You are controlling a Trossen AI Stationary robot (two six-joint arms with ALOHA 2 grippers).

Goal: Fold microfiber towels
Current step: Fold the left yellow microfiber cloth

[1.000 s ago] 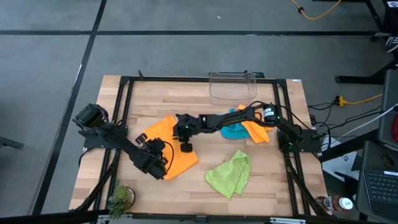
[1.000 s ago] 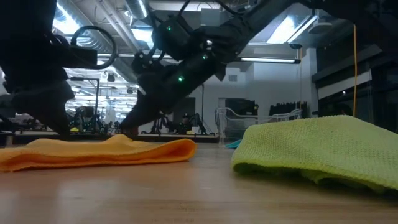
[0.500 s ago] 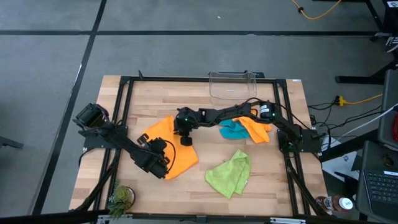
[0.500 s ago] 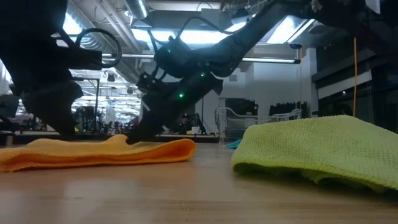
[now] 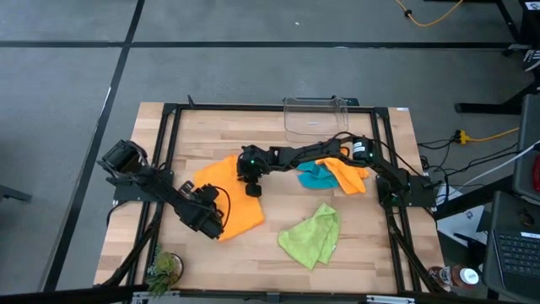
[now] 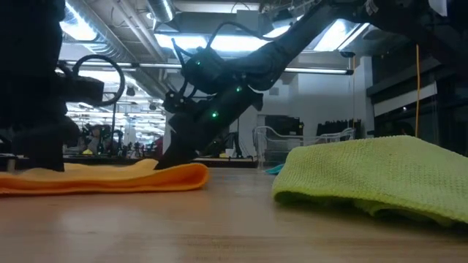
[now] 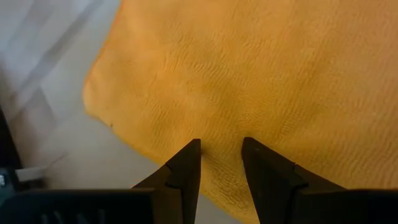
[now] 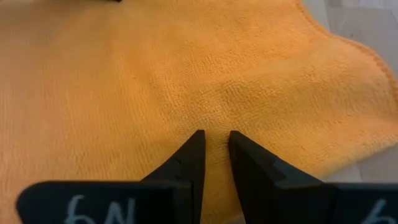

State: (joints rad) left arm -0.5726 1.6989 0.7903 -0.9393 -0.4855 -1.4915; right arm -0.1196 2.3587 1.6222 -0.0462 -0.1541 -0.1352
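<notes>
Colours on the worktop
Orange towel [image 5: 229, 198] plain; second orange towel [image 5: 348, 176]; teal-blue towel [image 5: 315, 176]; lime green towel [image 5: 311, 236]; light wood worktop [image 5: 278, 262], black frame [image 5: 168, 135]; clear bin [image 5: 315, 117].

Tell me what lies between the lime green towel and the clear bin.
In the high view, the teal towel and a second orange towel lie between the lime green towel and the clear bin.

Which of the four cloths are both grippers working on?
The big orange towel at centre-left, spread flat; both grippers press on it. The other orange one lies bunched beside the teal one, untouched.
</notes>
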